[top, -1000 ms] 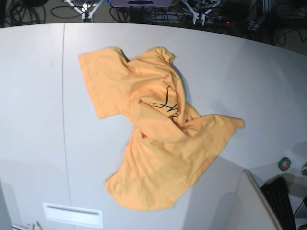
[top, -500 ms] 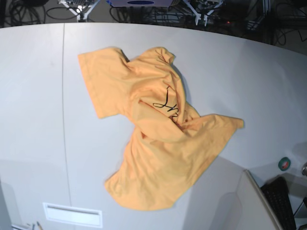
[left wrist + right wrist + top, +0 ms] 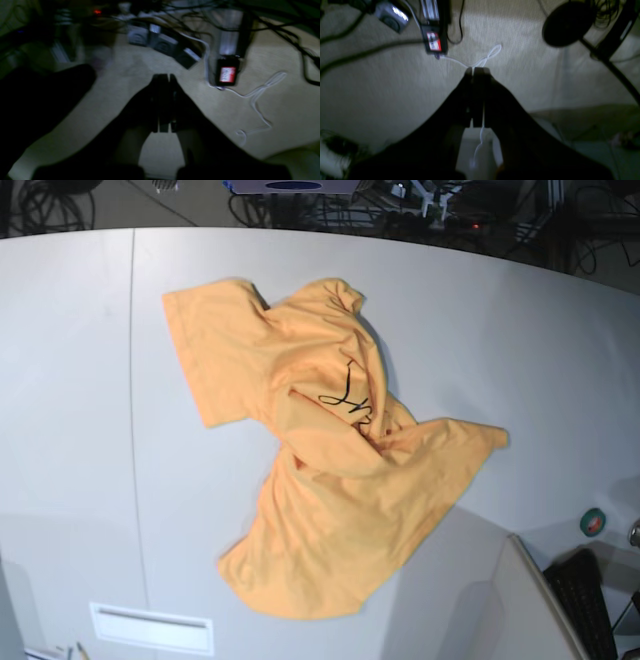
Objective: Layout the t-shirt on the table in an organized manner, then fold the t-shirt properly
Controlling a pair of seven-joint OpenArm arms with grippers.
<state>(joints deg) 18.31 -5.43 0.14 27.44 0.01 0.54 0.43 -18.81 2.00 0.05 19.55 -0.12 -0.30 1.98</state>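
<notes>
The light orange t-shirt point(image 3: 325, 450) lies crumpled and twisted on the white-grey table point(image 3: 520, 350). One sleeve is spread to the far left, the body is bunched toward the near middle, and black script shows at its centre. Neither gripper is near it. In the left wrist view my left gripper point(image 3: 163, 77) is shut and empty, hanging over beige floor. In the right wrist view my right gripper point(image 3: 476, 70) is shut and empty, also over the floor. In the base view only white parts of both arms show past the table's far edge.
A thin seam point(image 3: 132, 380) runs down the table at the left. A white label point(image 3: 150, 627) sits near the front edge. A green roll point(image 3: 593, 521) and a black keyboard point(image 3: 590, 600) are at the front right. Cables and a red-labelled adapter point(image 3: 226, 73) lie on the floor.
The white arm parts at the far edge of the base view have drawn back almost out of frame. The t-shirt has not moved.
</notes>
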